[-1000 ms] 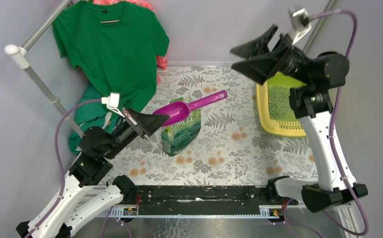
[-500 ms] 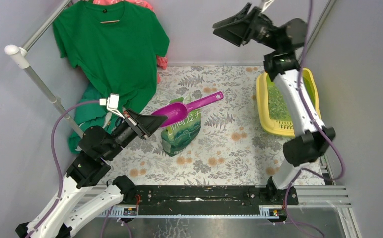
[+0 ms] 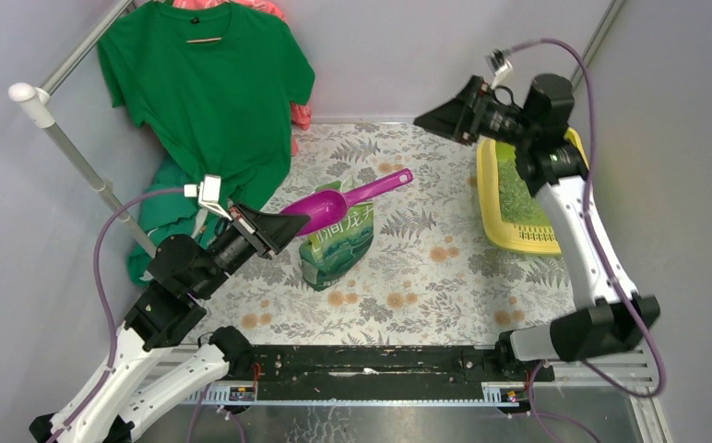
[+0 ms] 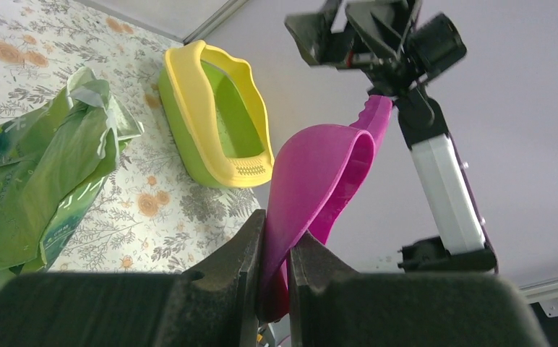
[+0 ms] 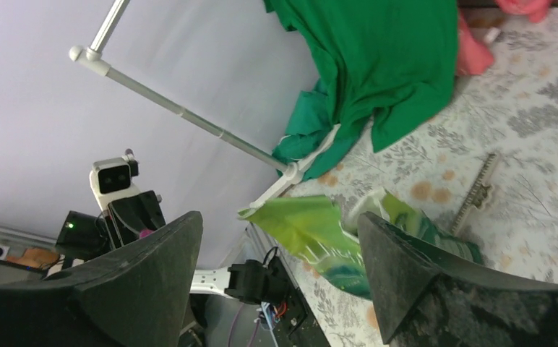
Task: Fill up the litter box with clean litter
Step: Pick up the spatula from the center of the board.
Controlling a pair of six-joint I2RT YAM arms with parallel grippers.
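Litter box (image 3: 523,245): one, clean litter (image 3: 514,198) inside.
Green bag (image 3: 337,251): one.
Left gripper (image 3: 292,224): clamped on one purple scoop (image 3: 352,198).
Right gripper (image 3: 443,111): wide apart, empty.

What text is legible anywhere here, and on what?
Nothing reads clearly.
White print on the front of the bag: too blurred to read in the top view.
Small print near the bag's edge in the left wrist view: too small to read.
No text shows on the litter box, scoop or shirt.
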